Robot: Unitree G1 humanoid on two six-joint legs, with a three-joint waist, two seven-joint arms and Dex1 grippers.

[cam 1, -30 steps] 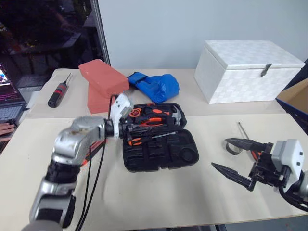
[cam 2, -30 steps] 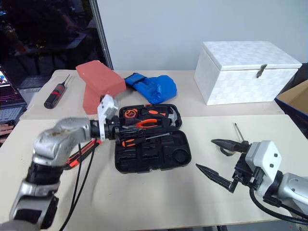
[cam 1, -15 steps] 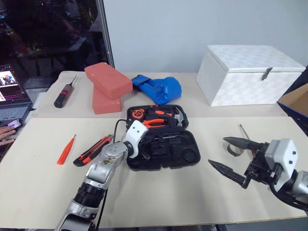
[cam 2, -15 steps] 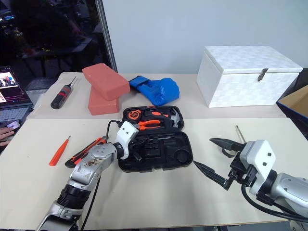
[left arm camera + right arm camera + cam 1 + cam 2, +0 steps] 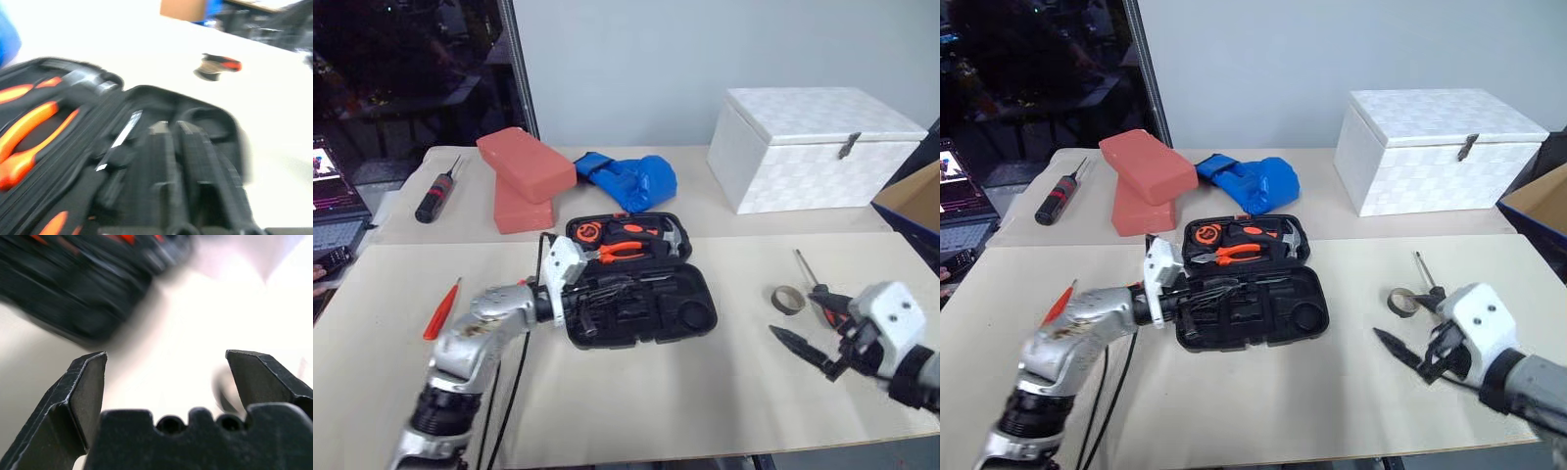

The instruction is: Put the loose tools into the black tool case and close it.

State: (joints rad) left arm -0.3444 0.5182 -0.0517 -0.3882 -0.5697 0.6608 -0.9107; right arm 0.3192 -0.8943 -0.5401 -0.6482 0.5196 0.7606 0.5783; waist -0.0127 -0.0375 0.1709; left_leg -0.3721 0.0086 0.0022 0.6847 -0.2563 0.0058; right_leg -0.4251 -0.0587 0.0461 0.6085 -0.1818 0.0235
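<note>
The left gripper (image 5: 579,305) is over the black tool case (image 5: 651,308)'s front half, nearly shut; the right gripper (image 5: 166,377), wide, moved right of it.

Table (image 5: 636,392): pale beige top, two surfaces butted together.
Centre: black tool case (image 5: 636,284), lying open.
Back row: black screwdriver (image 5: 433,194), two red blocks (image 5: 521,176) stacked, blue cloth (image 5: 628,178), white box (image 5: 818,145).
Left side: orange screwdriver (image 5: 441,309).
Right side: tape ring (image 5: 789,299), thin-shafted screwdriver (image 5: 803,266) just beside it.
</note>
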